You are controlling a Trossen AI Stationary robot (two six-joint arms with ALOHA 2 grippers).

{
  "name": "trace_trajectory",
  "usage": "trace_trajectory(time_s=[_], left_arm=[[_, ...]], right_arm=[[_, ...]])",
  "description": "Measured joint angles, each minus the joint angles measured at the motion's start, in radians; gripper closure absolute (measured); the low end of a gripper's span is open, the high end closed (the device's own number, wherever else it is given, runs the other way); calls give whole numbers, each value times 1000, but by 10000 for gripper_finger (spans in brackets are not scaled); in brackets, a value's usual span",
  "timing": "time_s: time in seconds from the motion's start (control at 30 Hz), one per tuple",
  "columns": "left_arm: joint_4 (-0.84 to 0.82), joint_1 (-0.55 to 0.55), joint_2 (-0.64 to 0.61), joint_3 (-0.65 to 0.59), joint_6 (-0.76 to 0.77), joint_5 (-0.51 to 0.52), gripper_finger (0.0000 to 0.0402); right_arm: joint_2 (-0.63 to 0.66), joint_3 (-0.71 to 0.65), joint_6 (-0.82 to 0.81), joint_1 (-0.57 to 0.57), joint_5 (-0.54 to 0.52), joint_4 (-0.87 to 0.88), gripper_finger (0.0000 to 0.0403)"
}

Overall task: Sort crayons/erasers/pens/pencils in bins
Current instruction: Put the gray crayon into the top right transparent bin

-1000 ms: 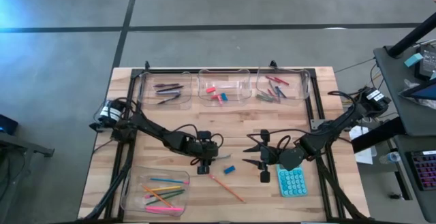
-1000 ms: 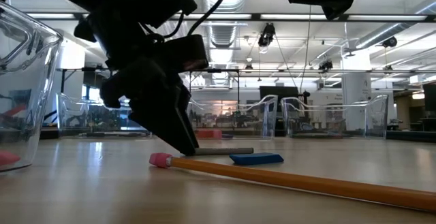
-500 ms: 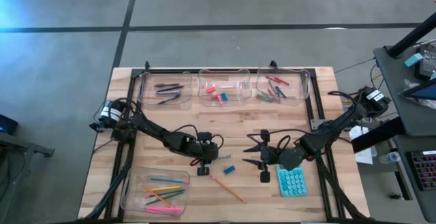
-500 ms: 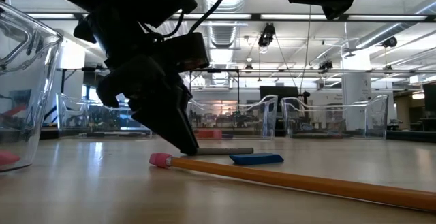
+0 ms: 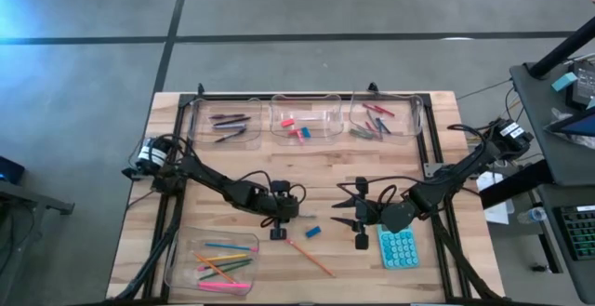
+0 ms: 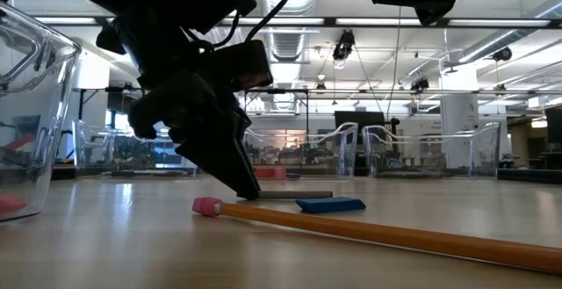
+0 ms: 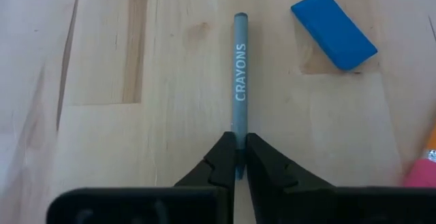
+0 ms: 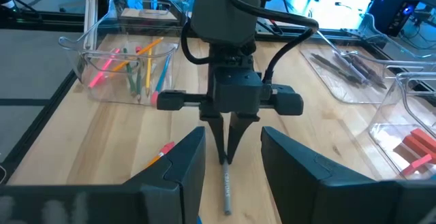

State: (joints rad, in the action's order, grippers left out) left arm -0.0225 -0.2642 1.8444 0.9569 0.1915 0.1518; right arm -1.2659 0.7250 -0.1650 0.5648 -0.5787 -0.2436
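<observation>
Left gripper pinches one end of a grey-green crayon lying flat on a pale butcher-block table, centre-front. Blue eraser, a smooth wedge-edged block, sits just beside it; orange pencil w/ pink tip nearby. Right gripper hovers opposite, fingers partly apart, nothing held. Clear plastic bins line the far edge. Beyond: grey concrete floor, bright workshop ceiling w/ ducts.

You see a grey-green crayon with pale "CRAYONS" lettering, pinched in the black left end effector. Beside it: a bright blue eraser. The pencil is orange, pink-tipped. The tabletop is pale wood, planked grain. Teal calculator near the right edge.
</observation>
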Motion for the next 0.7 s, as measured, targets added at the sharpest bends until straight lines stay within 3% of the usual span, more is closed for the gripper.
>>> trace_trajectory(time_s=[0.7], left_arm=[[4, -4, -84, -1, -15, 72, 396]], right_arm=[[0, -4, -5, 0, 0, 1, 268]])
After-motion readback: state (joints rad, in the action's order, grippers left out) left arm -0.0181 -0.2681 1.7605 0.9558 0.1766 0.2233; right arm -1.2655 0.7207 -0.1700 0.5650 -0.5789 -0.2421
